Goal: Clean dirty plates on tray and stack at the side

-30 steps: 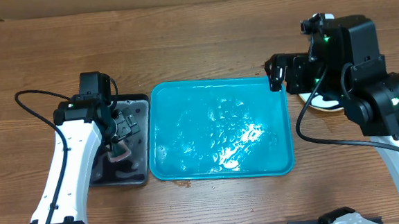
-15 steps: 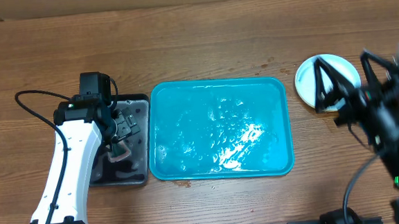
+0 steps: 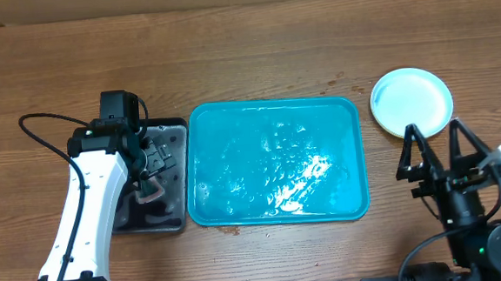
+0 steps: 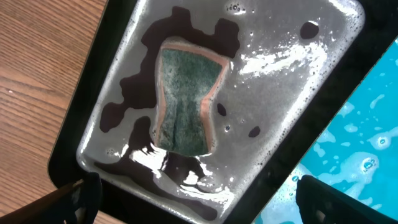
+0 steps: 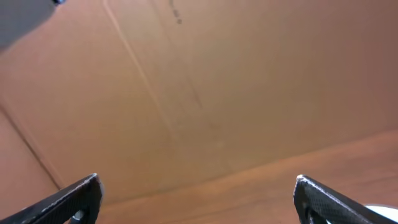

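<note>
On the counter the turquoise tray is seen at centre, a black tray just left of it, a blue-rimmed plate at upper right. The left tool is spread over a sponge; the right tool is spread, empty, below the plate

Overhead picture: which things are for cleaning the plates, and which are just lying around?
For the job:
plate
blue tray
sponge
black tray, which holds the sponge

Just lying about:
cardboard behind the table
</note>
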{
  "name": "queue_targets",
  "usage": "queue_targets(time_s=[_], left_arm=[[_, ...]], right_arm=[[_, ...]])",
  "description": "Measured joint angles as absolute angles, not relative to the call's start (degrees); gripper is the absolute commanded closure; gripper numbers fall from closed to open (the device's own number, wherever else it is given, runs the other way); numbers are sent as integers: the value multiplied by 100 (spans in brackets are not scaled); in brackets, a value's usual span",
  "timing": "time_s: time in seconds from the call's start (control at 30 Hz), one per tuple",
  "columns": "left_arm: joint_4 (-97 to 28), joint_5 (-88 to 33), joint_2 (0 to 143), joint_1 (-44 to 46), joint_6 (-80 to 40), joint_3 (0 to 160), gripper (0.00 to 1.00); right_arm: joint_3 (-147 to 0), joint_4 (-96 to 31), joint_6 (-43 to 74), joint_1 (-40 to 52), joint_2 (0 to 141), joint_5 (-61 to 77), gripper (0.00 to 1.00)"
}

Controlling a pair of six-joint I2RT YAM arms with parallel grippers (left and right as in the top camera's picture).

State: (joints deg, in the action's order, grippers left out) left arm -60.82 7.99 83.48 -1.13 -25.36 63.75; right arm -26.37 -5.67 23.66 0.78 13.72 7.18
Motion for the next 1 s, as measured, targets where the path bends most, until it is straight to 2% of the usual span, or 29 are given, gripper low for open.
queue_targets(time_s=[0.2,0.53,1.0], left_arm=[[-6080,801,8346,-113,-2536,6375,0],[-6084,801,8346,-113,-2539,6375,0],[-6084,801,8346,-113,-2536,6375,1]], right_arm=[[-1581,185,2394,47,836,917,0],[-784,255,2373,45,84,965,0],[-104,386,2246,237,80,1009,0]])
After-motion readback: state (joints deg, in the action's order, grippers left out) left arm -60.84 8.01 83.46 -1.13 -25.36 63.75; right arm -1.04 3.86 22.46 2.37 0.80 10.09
